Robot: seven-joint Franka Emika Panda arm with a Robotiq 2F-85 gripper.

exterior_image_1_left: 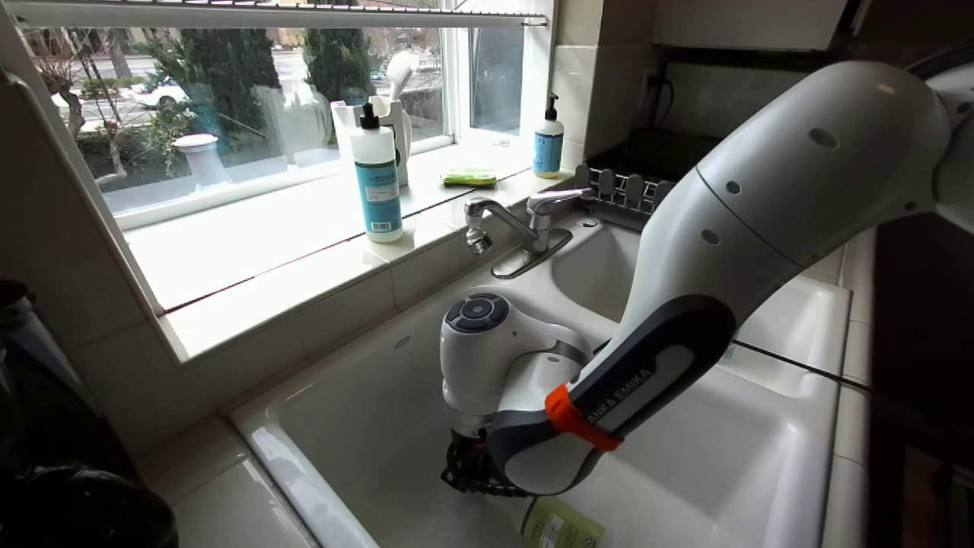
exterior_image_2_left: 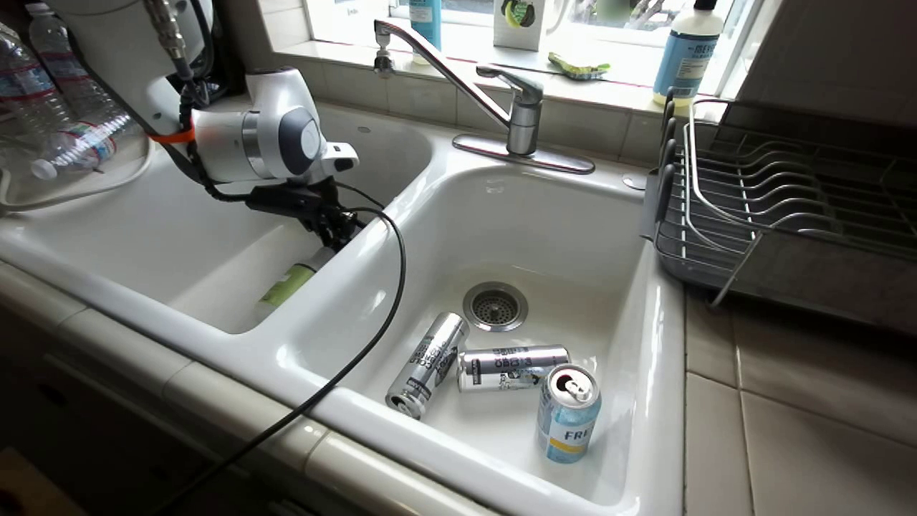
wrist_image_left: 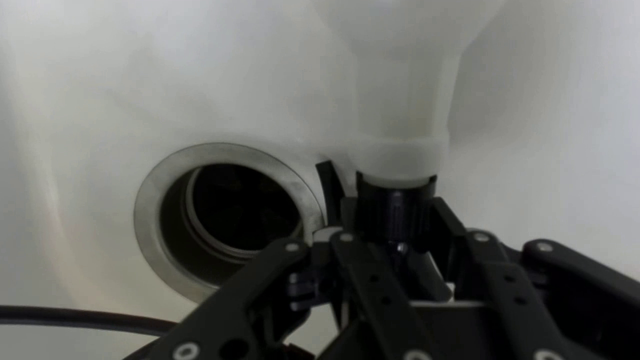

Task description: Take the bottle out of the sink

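Observation:
The bottle lies on its side low in the large white sink (exterior_image_1_left: 358, 426); its green label (exterior_image_1_left: 561, 525) shows in an exterior view, and the bottle (exterior_image_2_left: 285, 288) also shows partly behind the sink divider. In the wrist view the translucent neck of the bottle (wrist_image_left: 400, 115) points toward me, with its black sprayer collar between the fingers. My gripper (wrist_image_left: 395, 215) is closed against both sides of this collar. The gripper (exterior_image_2_left: 340, 229) is down inside the sink in both exterior views. The trigger is mostly hidden by the fingers. I cannot tell whether the bottle touches the sink floor.
The round drain hole (wrist_image_left: 228, 220) is beside the gripper. The divider (exterior_image_2_left: 351, 261) separates the smaller basin with several cans (exterior_image_2_left: 428, 365). A black cable (exterior_image_2_left: 397, 287) crosses the divider. The faucet (exterior_image_2_left: 524, 118), dish rack (exterior_image_2_left: 774, 208) and teal pump bottle (exterior_image_1_left: 378, 183) stand around the basins.

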